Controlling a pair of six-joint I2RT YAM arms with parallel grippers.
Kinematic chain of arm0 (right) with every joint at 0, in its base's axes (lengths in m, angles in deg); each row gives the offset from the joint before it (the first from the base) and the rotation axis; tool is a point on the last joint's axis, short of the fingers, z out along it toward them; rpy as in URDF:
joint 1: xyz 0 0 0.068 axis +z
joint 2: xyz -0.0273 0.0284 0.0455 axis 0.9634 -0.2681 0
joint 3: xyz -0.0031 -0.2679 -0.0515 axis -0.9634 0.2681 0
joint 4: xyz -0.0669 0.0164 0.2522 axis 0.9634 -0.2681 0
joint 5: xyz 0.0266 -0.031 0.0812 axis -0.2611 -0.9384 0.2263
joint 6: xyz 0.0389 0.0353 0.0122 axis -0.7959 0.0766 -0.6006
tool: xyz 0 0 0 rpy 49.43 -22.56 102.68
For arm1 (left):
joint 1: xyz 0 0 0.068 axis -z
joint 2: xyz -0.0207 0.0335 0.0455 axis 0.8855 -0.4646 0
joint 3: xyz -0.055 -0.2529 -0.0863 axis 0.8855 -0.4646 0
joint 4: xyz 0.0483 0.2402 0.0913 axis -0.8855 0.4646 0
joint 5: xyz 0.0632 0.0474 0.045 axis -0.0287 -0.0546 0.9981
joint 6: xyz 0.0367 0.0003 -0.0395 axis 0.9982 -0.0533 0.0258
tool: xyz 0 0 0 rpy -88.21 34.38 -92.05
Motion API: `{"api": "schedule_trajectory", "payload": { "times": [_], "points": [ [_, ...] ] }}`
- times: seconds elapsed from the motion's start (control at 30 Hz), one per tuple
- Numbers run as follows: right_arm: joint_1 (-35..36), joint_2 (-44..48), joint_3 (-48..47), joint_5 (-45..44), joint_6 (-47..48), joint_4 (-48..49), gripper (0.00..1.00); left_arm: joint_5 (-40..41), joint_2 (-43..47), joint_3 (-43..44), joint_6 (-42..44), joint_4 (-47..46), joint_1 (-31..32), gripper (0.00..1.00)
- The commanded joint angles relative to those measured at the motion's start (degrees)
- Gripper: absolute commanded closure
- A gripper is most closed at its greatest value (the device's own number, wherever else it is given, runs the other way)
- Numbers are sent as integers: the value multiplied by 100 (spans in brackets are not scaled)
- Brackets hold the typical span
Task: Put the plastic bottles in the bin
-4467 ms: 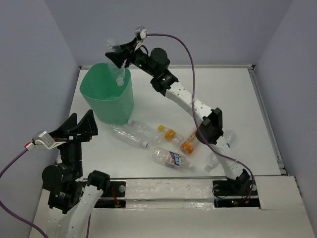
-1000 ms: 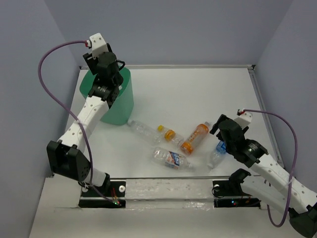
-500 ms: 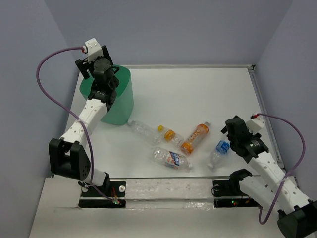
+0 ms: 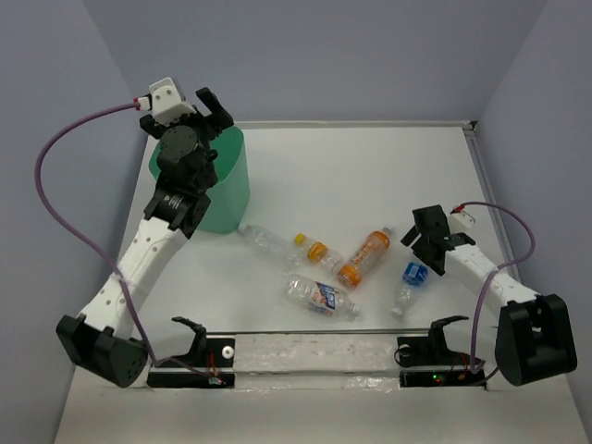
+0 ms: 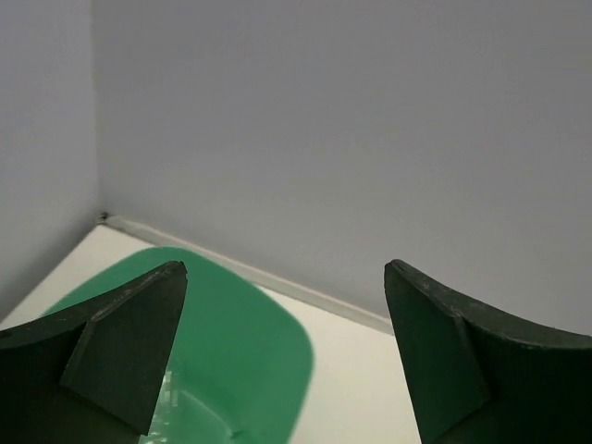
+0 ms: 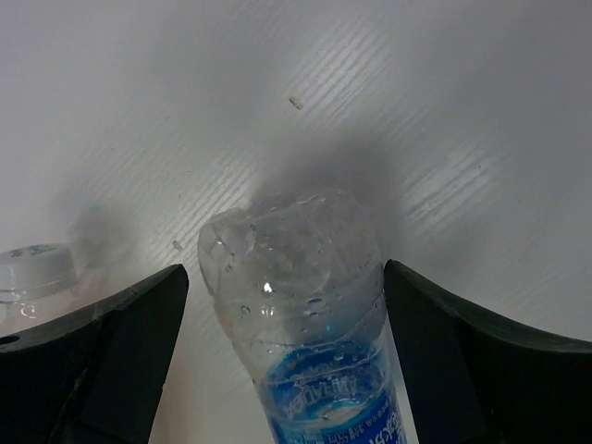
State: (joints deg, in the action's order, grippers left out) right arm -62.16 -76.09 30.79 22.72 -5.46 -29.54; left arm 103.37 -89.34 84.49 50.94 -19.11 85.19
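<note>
The mint-green bin (image 4: 229,190) stands at the back left. My left gripper (image 4: 209,107) hovers over its rim, open and empty; in the left wrist view the bin (image 5: 236,356) lies below the spread left gripper (image 5: 284,270). Several plastic bottles lie on the table: a clear one (image 4: 266,240), a yellow-capped one (image 4: 314,249), an orange-labelled one (image 4: 363,256), a white-orange one (image 4: 319,296) and a blue-labelled one (image 4: 410,282). My right gripper (image 4: 424,240) is open, low over the blue-labelled bottle (image 6: 310,314), one finger on each side of its base end.
A white bottle cap (image 6: 32,269) shows left of the right gripper's fingers. Raised table edges run along the back (image 4: 370,124) and right side (image 4: 499,231). Grey walls enclose the table on three sides.
The left gripper has moved above the bin and its wrist has turned. The right gripper has swung back over the blue-labelled bottle's base end. One clear bottle beside the bin is gone.
</note>
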Motion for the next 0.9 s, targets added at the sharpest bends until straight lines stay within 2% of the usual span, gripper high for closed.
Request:
{"api": "schedule_trajectory", "payload": {
  "times": [0.0, 0.2, 0.43, 0.63, 0.77, 0.87],
  "points": [
    [-61, -345, 57, 259, -76, 605, 10, -1227, 1109, 166, -846, 392, 322, 1],
    [-61, -47, 145, 153, -76, 632, 19, -1545, 2251, -722, -917, 771, 428, 1],
    [-61, -56, 216, 223, -164, 597, 46, -1765, 3149, -1416, -978, 1332, 428, 1],
    [-61, 629, -179, -14, 213, -176, 49, -2178, 4081, -1996, -1031, 1509, 420, 1],
    [-61, 1569, -731, -207, 574, -791, 51, -2169, 4433, -2190, -988, 1694, 428, 1],
    [-61, 1991, -1066, 186, 959, -942, 51, -2135, 4530, -2217, -891, 1781, 420, 1]
  ]
}}
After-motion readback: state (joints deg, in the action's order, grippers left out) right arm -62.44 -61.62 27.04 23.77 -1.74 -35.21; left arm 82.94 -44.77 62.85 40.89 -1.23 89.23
